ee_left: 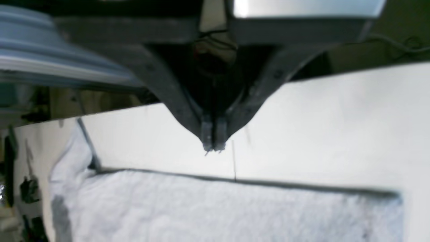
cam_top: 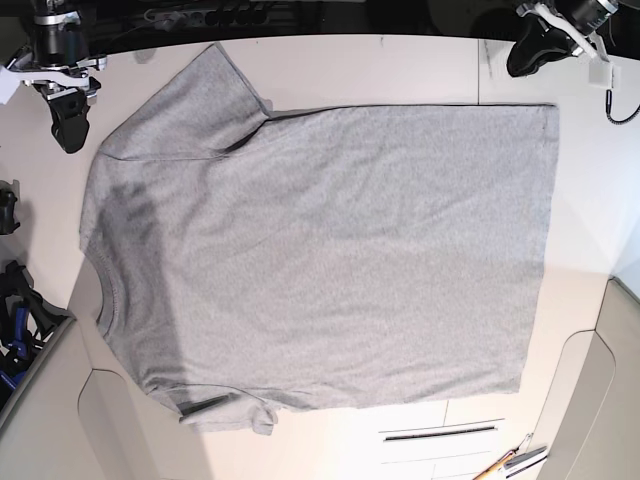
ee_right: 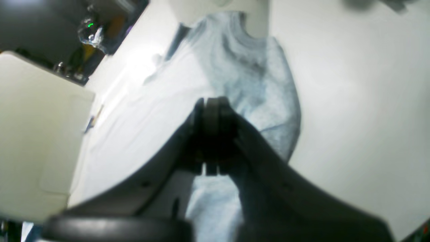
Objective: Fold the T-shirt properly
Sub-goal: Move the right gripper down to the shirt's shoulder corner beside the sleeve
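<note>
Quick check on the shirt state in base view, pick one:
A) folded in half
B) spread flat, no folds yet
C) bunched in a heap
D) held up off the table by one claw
B: the T-shirt lies spread out on the table, both sleeves out and hem straight, and both the left claw and right claw are shut and off the fabric.

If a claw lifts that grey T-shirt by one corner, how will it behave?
The light heather-grey cotton T-shirt would probably droop limply: it lies flat with soft wrinkles. It seems light, being thin fabric. Pushed across the smooth white table, it would likely bunch rather than slide whole.
</note>
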`<state>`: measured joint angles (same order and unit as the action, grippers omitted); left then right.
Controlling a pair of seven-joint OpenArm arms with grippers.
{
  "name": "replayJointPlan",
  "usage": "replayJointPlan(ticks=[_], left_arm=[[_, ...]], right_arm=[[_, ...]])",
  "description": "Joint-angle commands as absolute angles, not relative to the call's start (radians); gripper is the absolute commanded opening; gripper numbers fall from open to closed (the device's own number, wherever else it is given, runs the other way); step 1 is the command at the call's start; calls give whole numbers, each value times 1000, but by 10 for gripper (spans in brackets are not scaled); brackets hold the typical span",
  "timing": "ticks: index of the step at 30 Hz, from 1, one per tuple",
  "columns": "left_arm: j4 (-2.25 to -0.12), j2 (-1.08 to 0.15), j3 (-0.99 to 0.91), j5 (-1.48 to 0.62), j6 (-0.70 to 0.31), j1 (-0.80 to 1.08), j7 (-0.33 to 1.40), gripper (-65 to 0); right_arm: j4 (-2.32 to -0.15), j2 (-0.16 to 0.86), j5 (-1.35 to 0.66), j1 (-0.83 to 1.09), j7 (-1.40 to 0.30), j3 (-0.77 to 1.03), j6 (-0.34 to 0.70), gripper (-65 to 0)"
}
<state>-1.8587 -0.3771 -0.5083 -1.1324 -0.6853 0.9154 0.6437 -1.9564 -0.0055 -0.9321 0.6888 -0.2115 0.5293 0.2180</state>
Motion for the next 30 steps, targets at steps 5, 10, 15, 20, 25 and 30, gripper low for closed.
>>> replayJointPlan(ticks=[5, 10, 15, 20, 25, 30], left_arm=[[-1872, -385, -517, -1164, -698, 923, 633, -650], [-1872, -385, -517, -1163, -698, 923, 633, -650], [-1872, -385, -517, -1164, -698, 922, 633, -650], [-1872, -385, -517, -1164, -698, 911, 633, -650], [-1872, -385, -517, -1164, -698, 906, 633, -650], [-1872, -385, -517, -1164, -698, 897, 637, -650]], right_arm=[[-1868, -3, -943, 627, -190, 538, 229, -650], [-1851, -3, -855, 578, -173, 538, 228, -650], [-1851, -3, -732, 540, -173, 537, 159, -497], [-1851, -2, -681, 522, -177, 537, 62, -303], [-1851, 0, -655, 521, -184, 537, 62, -303], [-1843, 0, -636, 492, -184, 538, 62, -303]])
